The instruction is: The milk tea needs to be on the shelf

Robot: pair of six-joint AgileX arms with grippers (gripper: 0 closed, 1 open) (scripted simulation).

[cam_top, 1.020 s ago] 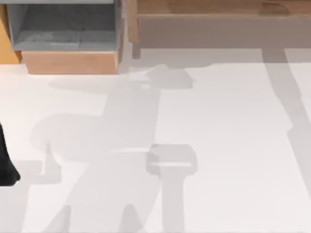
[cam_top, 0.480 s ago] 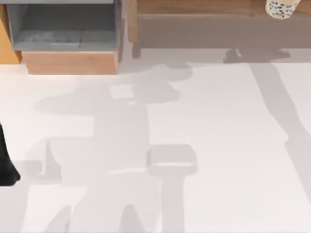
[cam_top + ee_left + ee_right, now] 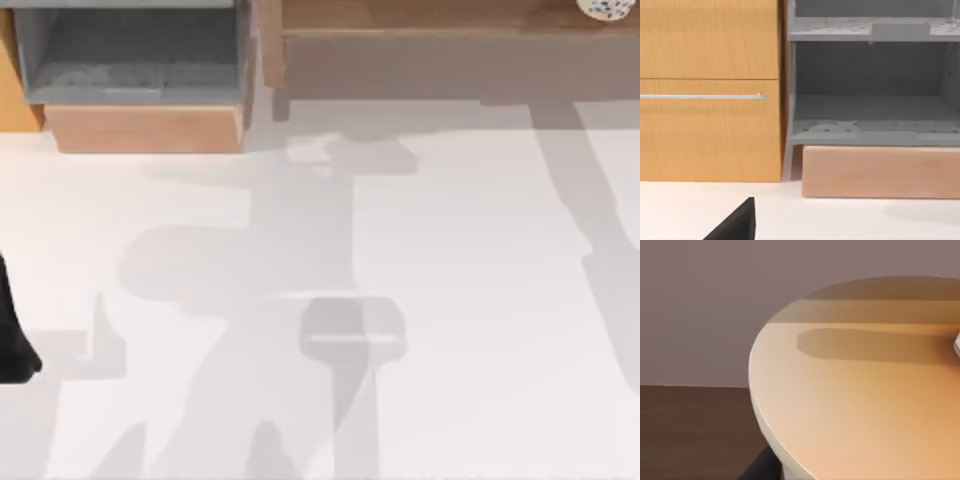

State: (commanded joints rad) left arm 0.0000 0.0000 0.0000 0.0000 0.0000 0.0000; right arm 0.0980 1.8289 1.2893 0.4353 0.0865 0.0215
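Your top view catches the milk tea [image 3: 607, 8] over the shelf [image 3: 430, 15]; right wrist sees its beige top close up; can't tell either gripper's state.

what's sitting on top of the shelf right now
The milk tea is over the shelf board near its right end, with its speckled base at the picture's upper edge. Whether it rests on the board cannot be told. The rest of the visible board is bare; the cup's upper part is cut off.
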